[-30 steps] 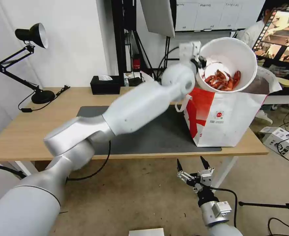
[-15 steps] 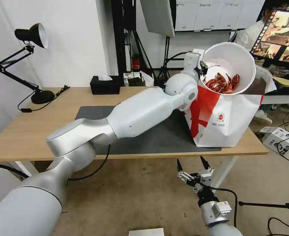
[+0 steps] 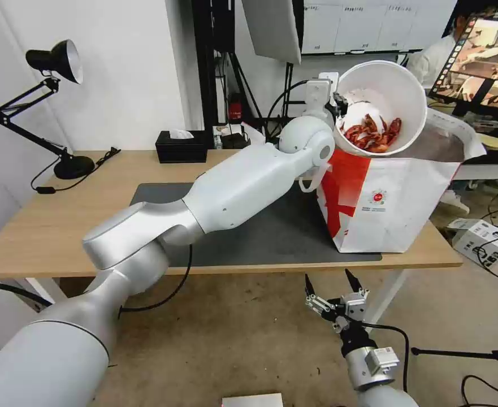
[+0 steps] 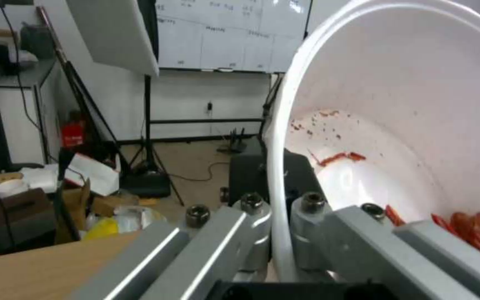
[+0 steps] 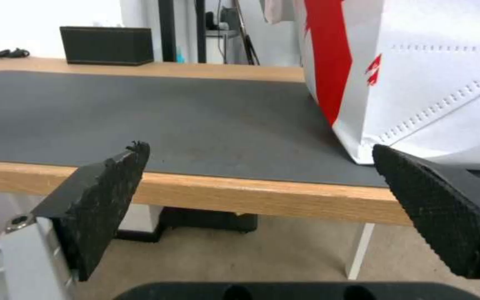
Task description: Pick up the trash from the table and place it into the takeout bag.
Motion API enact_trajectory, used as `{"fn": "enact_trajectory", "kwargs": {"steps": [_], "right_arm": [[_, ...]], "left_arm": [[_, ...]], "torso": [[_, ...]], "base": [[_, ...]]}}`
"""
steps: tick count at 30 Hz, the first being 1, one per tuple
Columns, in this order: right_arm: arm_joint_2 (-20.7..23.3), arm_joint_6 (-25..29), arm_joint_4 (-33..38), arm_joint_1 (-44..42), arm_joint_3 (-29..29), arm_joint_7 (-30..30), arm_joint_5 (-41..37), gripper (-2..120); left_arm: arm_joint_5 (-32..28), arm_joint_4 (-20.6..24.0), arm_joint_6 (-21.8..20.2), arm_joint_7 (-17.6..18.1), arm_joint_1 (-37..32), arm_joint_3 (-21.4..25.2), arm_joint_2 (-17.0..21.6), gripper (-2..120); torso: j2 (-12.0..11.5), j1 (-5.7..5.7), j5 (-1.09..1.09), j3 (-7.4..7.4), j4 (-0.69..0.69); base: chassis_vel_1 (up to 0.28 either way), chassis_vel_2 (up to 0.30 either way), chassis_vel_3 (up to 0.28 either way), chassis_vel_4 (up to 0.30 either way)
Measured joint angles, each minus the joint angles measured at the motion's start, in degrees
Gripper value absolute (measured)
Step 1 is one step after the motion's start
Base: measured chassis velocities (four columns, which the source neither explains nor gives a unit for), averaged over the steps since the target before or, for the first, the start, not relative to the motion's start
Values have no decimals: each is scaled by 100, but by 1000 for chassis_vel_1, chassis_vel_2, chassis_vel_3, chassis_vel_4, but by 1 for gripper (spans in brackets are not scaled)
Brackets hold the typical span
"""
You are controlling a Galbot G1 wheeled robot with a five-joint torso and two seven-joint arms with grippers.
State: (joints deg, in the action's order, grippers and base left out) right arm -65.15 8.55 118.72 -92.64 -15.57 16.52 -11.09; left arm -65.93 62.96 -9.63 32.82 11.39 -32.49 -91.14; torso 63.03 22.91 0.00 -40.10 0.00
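Left pincer [image 3: 339,104], clamped on the white bowl's [image 3: 393,90] rim, has shifted slightly sideways above the takeout bag [image 3: 393,198], shells seemingly still inside; right pincer [image 3: 330,289] is held apart in front of the bench [image 3: 45,226].

Takeout bag [image 3: 395,198] interior hidden by bowl [image 3: 398,90] (bag contents unseen).

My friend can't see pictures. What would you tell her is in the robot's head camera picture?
The robot's left gripper holds a white bowl of red crayfish shells, tipped on its side, above the open white-and-red takeout bag standing on the wooden table. The right gripper is held in front of the table's front edge with its fingers open and empty.
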Motion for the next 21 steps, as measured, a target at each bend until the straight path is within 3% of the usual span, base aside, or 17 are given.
{"fn": "enact_trajectory", "kwargs": {"steps": [7,13,21], "right_arm": [[0,0,0,0,0,0,0,100],[0,0,0,0,0,0,0,100],[0,0,0,0,0,0,0,100]], "left_arm": [[222,166,5,-125,-109,-185,105,0],[234,668,-63,-528,-152,-500,390,0],[106,772,-297,-839,-78,-630,507,0]], "torso": [[-1,0,0,0,0],[0,0,0,0,0],[0,0,0,0,0]], "base": [[0,0,0,0],[0,0,0,0],[0,0,0,0]]}}
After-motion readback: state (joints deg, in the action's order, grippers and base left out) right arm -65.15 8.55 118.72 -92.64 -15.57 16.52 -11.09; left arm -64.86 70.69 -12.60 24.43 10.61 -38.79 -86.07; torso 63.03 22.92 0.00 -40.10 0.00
